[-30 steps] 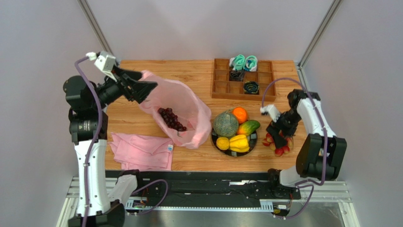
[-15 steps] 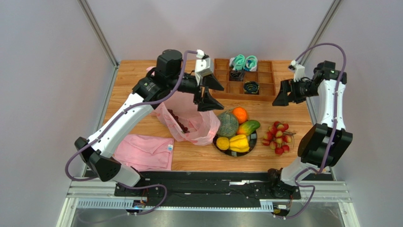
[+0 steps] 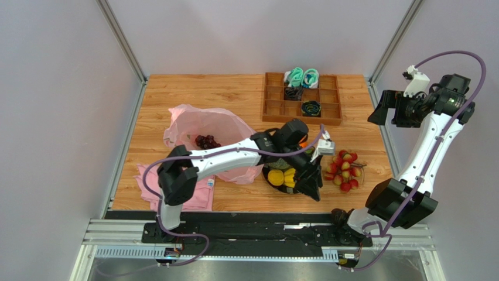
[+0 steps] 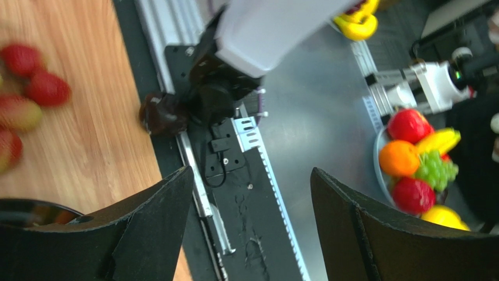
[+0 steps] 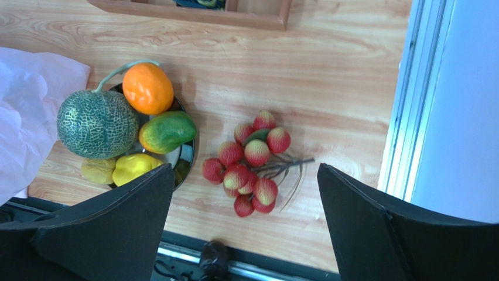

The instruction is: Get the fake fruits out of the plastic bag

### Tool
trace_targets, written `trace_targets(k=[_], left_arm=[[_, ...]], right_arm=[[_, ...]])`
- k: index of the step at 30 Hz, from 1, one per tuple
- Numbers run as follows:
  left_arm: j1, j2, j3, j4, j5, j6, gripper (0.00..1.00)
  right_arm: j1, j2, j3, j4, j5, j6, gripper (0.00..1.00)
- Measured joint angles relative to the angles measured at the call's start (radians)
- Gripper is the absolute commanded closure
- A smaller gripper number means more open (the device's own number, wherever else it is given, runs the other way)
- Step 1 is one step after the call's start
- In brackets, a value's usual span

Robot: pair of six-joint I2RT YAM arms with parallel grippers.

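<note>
Now the plastic bag (image 3: pixel 199 126) lies slumped on the left half of the desk (image 3: pixel 234 93), mouth up, with the dark grapes (image 3: pixel 206 141) inside it. Half a second ago it was drawn closer to the plate.

Just right of the bag, the black plate (image 5: pixel 186 158) carries the melon (image 5: pixel 96 124), orange (image 5: pixel 147 88), green-and-orange fruit (image 5: pixel 167 132), lemon (image 5: pixel 98 170) and yellow lobed piece (image 5: pixel 136 167). The red berries (image 5: pixel 249 161) lie on the bare wood beside the plate, where they were before.

The left arm, which was raised over the bag, has swung down across the plate. The left fingers (image 3: pixel 310 184) now hang short of the desk's near edge, spread wide and holding nothing. The right fingers (image 3: pixel 383 110), also wide apart and empty, have pulled back higher, beyond the desk's right edge.

The wooden tray (image 3: pixel 301 99) sits at the far side. The folded pink cloth (image 3: pixel 147 190) lies at the near left, partly under the left arm.
</note>
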Motion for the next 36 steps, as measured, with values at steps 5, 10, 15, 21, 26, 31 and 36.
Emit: trace_targets(k=[5,10,15,21,26,31,36], left_arm=[[-0.032,0.110,0.017,0.076,-0.190,-0.296,0.23],[-0.035,0.201,0.108,0.122,-0.323,-0.513,0.24],[-0.079,0.230,0.106,0.253,-0.331,-0.571,0.23],[-0.090,0.227,-0.083,0.666,-0.124,-0.560,0.22],[-0.093,0.241,-0.169,0.748,-0.018,-0.397,0.21],[-0.104,0.300,-0.154,0.845,0.012,-0.266,0.23],[-0.110,0.394,-0.077,0.824,0.009,-0.150,0.24]], right_arm=[[-0.014,-0.021,-0.046,-0.005,0.025,0.031,0.01],[-0.041,-0.021,-0.053,-0.005,0.033,0.070,0.01],[-0.076,-0.021,-0.056,-0.005,0.032,0.097,0.01],[-0.083,-0.022,-0.075,-0.003,0.017,0.111,0.01],[-0.083,-0.025,-0.095,-0.003,0.006,0.116,0.01],[-0.083,-0.053,-0.124,-0.003,-0.002,0.115,0.01],[-0.083,-0.088,-0.156,-0.003,-0.018,0.116,0.02]])
